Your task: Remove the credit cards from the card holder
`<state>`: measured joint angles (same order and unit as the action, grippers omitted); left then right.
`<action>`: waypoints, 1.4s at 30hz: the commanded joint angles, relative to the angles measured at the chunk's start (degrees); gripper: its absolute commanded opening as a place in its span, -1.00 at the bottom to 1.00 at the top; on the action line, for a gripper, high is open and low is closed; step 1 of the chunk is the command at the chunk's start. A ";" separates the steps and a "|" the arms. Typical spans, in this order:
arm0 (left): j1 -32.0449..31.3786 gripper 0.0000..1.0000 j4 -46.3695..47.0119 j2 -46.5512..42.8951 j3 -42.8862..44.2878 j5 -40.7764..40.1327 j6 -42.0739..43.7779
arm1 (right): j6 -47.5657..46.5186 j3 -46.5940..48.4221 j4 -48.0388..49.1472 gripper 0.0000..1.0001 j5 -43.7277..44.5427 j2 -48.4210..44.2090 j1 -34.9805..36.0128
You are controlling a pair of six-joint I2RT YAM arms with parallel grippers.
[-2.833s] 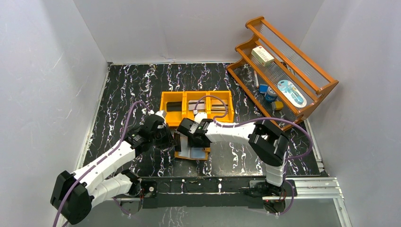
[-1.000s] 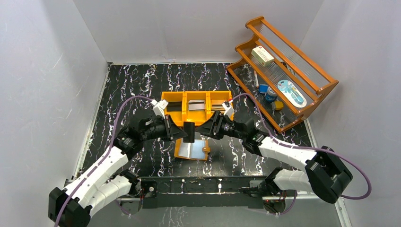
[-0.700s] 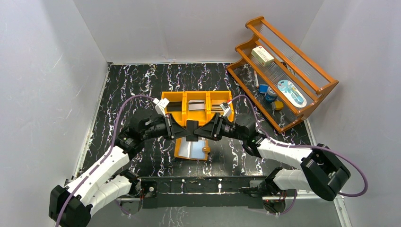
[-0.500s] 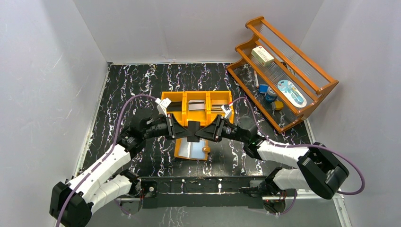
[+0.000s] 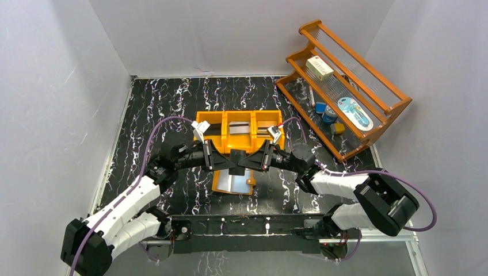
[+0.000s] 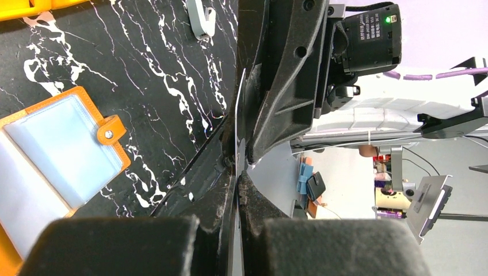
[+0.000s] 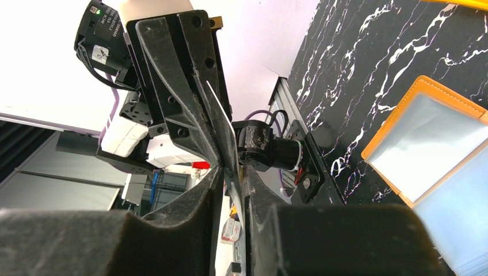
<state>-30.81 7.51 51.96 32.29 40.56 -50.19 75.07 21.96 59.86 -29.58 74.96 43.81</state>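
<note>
A black credit card (image 5: 236, 161) hangs on edge in the air between my two grippers, above the open tan card holder (image 5: 233, 183) with its pale-blue sleeves. My left gripper (image 5: 229, 161) is shut on the card. In the left wrist view its fingertips (image 6: 237, 183) pinch the thin card edge (image 6: 237, 126), and the holder (image 6: 63, 149) lies below left. My right gripper (image 5: 243, 161) faces it around the same card. In the right wrist view (image 7: 233, 177) the card (image 7: 221, 121) leans against one finger, with a gap at the other. The holder (image 7: 437, 144) lies at right.
An orange three-compartment bin (image 5: 253, 114) with dark and silver cards stands just behind the grippers. A wooden rack (image 5: 368, 135) at the back right holds a white box with a red mark (image 5: 319, 68) and small items. White walls close in the black marbled table.
My left gripper lifted the black card up off the holder. My right gripper came round to meet it and has not yet closed on the card. Both now sit tip to tip.
</note>
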 commanded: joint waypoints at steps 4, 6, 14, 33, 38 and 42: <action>0.28 -1.00 -2.69 -1.27 0.34 -1.13 0.92 | 0.14 0.87 6.80 -0.66 -1.93 -0.98 -1.44; 0.23 -0.98 -4.79 -1.76 0.90 -2.66 2.06 | 0.08 0.61 6.70 -0.73 -1.90 -1.47 -1.55; 0.25 0.00 -13.63 -3.51 3.14 -11.20 5.90 | -3.99 1.92 -3.01 -1.00 -0.69 -4.43 -1.63; 0.29 0.97 -47.87 -4.69 17.87 -57.80 18.11 | -24.09 19.18 -42.72 -1.00 6.28 -4.13 -0.29; 5.53 0.97 -51.92 1.77 20.78 -62.39 19.73 | -30.41 27.01 -53.29 -1.00 11.25 -1.00 1.82; 15.44 0.97 -47.59 4.31 18.65 -50.53 21.82 | -35.45 32.99 -60.76 -1.00 16.74 1.12 3.08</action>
<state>-22.44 -39.92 55.27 51.18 -15.16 -31.33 47.13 48.25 8.05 -19.27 74.89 45.74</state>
